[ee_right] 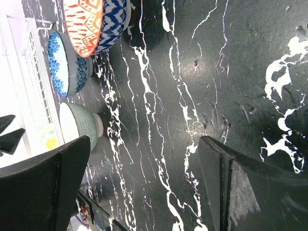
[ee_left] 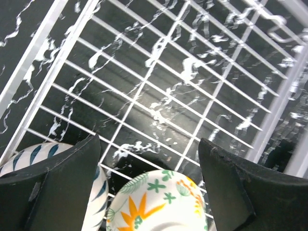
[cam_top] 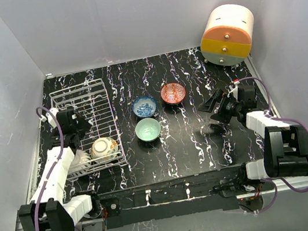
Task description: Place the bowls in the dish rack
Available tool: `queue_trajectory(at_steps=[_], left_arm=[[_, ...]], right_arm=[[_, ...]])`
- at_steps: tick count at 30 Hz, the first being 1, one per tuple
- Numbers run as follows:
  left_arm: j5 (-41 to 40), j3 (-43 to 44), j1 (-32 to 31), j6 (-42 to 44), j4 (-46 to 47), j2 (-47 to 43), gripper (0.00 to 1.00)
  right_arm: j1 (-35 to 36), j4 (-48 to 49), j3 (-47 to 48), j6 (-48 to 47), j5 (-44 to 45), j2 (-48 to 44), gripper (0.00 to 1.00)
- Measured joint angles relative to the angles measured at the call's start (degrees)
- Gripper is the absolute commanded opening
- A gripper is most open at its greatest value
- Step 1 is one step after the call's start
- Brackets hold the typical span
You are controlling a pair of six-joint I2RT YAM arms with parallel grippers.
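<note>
While the left end effector (ee_left: 147,144) hangs over the dish rack (cam_top: 81,98) with its jaws spread wide and nothing between them, two bowls sit inside the rack at its near end. One is the yellow leaf bowl (ee_left: 156,204). The other is a second bowl (ee_left: 24,161) with blue leaf marks on its white wall, on the rack's outer side; a finger hides whether the two touch.

The other three stand outside the rack on the desk (cam_top: 193,138), to its right. The blue-patterned bowl (cam_top: 144,106) and the mint-green bowl (cam_top: 147,129) are closest to the rack and just beside each other, and the red-patterned bowl (cam_top: 173,93) is farther out. The right end effector (ee_right: 144,139) is well right of the rack, beyond all three, open and empty.

The risks, as I judge them:
- The left fingers hang near the leaf bowl, so a careless lift could clip its rim or catch the rack's wire.
- The desk bowls crowd together — open jaws reaching for one may shove its neighbour.
- Glazed ceramic pinched at the rim could slip out.
- A bowl set down at the rack's near end would knock the pair already there.
</note>
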Motion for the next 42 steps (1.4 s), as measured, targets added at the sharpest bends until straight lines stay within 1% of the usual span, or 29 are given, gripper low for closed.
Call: queue_trajectory(at_steps=[2, 4, 7, 11, 16, 19, 22, 24, 27, 32, 38, 42], left_arm=[[2.3, 1.4, 0.0, 2.1, 0.2, -1.7, 0.81], [5.1, 3.6, -0.2, 4.8, 1.1, -2.7, 0.86], [8.4, 8.0, -3.7, 9.8, 3.3, -3.7, 0.87], [10.6, 11.6, -13.8, 15.0, 6.0, -3.8, 0.87], [11.9, 12.0, -28.1, 20.5, 8.4, -2.0, 0.88], [11.5, 12.0, -37.2, 23.8, 9.9, 2.0, 0.88], [10.9, 12.0, -44.0, 26.7, 11.4, 7.5, 0.88], [10.9, 12.0, -47.4, 28.7, 12.4, 11.8, 0.87], [11.7, 12.3, -49.4, 31.3, 13.3, 18.2, 0.85], [12.0, 12.7, -49.9, 34.0, 14.5, 26.0, 0.79], [10.7, 12.7, -49.9, 35.0, 17.0, 29.9, 0.77], [9.7, 12.7, -49.9, 35.6, 19.9, 32.6, 0.71]], right_arm=[[0.0, 0.0, 0.0, 0.0, 0.0, 0.0, 0.98], [0.0, -0.1, 0.0, 0.0, 0.1, 0.0, 0.98], [0.0, -0.2, 0.0, 0.0, 0.3, 0.0, 0.98], [0.0, -0.2, 0.0, 0.0, 0.8, 0.0, 0.98], [0.0, -0.4, 0.0, -0.1, 1.4, 0.0, 0.98], [0.0, -0.5, 0.0, -0.2, 1.7, 0.0, 0.98], [0.0, -0.6, 0.0, -0.2, 1.7, 0.0, 0.98], [0.0, -0.6, 0.0, -0.2, 1.8, 0.0, 0.98], [0.0, -0.6, 0.0, -0.3, 1.8, 0.0, 0.98], [0.0, -0.6, 0.0, -0.3, 1.9, 0.1, 0.98], [0.0, -0.5, 0.0, -0.2, 1.9, 1.0, 0.98], [0.0, -0.5, 0.0, -0.2, 1.9, 1.1, 0.98]])
